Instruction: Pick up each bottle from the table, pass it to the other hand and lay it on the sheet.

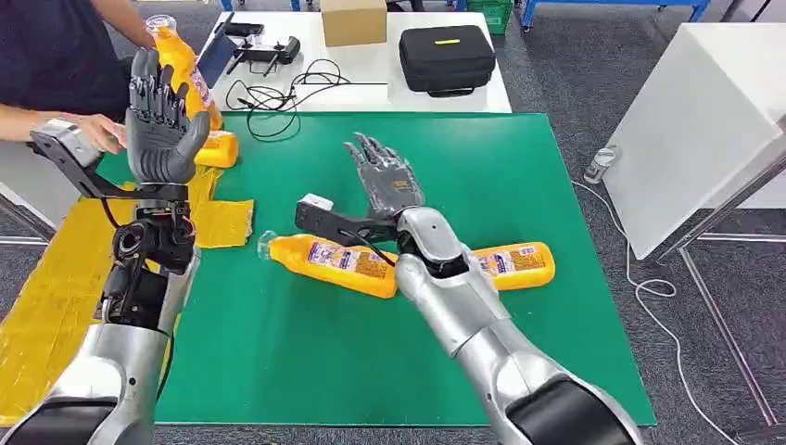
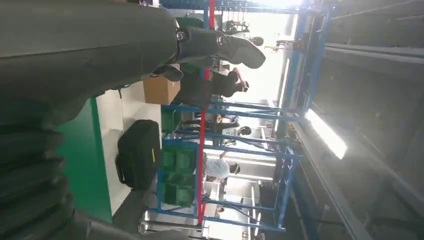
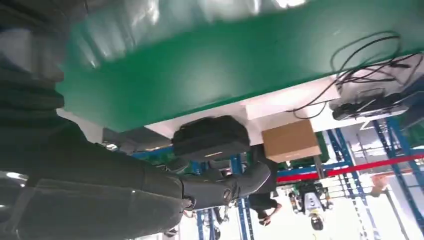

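Note:
Two orange bottles lie on the green mat (image 1: 519,167): one (image 1: 338,262) just left of my right forearm, the other (image 1: 519,264) just right of it. A third orange bottle (image 1: 219,148) lies on the yellow sheet (image 1: 56,278). A fourth (image 1: 178,57) stands upright on the table behind my raised left hand (image 1: 162,116), by a person's arm; my left wrist view shows nothing in that hand's palm (image 2: 75,60). My right hand (image 1: 385,176) hovers flat over the mat, fingers spread and holding nothing.
A person (image 1: 56,56) stands at the far left, one hand (image 1: 93,130) near my left wrist. Behind the mat, a white table holds a black case (image 1: 447,57), a cardboard box (image 1: 353,20) and cables (image 1: 278,93). A white cabinet (image 1: 695,120) stands to the right.

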Robot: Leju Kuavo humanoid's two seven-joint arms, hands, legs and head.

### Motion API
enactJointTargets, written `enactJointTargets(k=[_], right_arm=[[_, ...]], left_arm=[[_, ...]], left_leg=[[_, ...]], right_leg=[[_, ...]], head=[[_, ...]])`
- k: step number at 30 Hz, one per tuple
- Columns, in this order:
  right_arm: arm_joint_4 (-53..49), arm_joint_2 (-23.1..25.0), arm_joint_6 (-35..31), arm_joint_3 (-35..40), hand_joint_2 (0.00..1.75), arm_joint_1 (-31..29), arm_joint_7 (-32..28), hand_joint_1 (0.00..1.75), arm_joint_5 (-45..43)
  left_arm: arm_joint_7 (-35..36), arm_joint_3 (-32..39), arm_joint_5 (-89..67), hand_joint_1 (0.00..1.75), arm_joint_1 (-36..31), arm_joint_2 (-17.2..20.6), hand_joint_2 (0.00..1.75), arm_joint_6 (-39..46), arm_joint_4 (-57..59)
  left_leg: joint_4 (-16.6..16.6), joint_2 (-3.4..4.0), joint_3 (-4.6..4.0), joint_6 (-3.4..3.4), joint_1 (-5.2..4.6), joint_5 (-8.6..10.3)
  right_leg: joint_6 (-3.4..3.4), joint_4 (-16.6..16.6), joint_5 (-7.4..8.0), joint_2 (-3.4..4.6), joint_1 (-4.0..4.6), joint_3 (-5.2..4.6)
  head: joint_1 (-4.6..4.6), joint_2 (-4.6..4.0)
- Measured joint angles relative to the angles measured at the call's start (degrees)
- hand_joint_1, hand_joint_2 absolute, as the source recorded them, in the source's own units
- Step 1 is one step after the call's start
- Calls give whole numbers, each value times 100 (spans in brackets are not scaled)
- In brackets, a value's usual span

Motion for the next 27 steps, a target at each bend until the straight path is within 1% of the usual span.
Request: enactJointTargets(k=[2, 6, 10, 12, 16, 23, 27], right_arm=[[20, 24, 4, 15, 175, 0, -7, 0, -35], [55, 105, 260, 93, 175, 22, -70, 0, -185], [81, 157, 478, 450, 175, 138, 212, 0, -762], [142, 168, 564, 652, 175, 190, 407, 0, -907], [308, 140, 817, 879, 175, 270, 699, 0, -977], [468, 44, 955, 984, 175, 331, 999, 0, -1032], [579, -61, 964, 1027, 175, 357, 1379, 0, -868]], left_arm=[[2, -2, 0, 0, -1, 0, 175, 9, 0], [15, -4, 26, 0, 0, 2, 175, 44, 7], [13, -4, 85, 0, 13, 7, 175, 101, 20], [13, -9, 96, 0, 17, 9, 175, 138, 20], [15, -17, 109, 0, 26, 9, 175, 199, 20], [50, -26, 111, 0, 29, 2, 175, 247, 20], [55, -28, 111, 0, 30, -4, 175, 291, 20]], left_leg=[[0, 1, 0, 0, 0, 0], [0, 0, 0, 0, -1, 0], [0, 0, -1, 0, -1, -1], [0, 0, -2, 0, -1, -1], [0, -3, -2, 0, -1, -1], [0, -2, 0, 0, -1, 0], [0, -1, 0, 0, -1, -1]], right_leg=[[0, 0, 0, 0, -2, 0], [0, 0, 0, 0, -4, 1], [0, -1, 0, 0, -3, 0], [0, -1, 0, 0, -2, 0], [0, -1, 0, -1, -3, 0], [0, -1, 0, -1, -3, 0], [0, -2, 0, -1, -3, 0]], head=[[0, -2], [0, -2], [0, -2], [0, 0], [0, 0], [0, 0], [0, 0]])
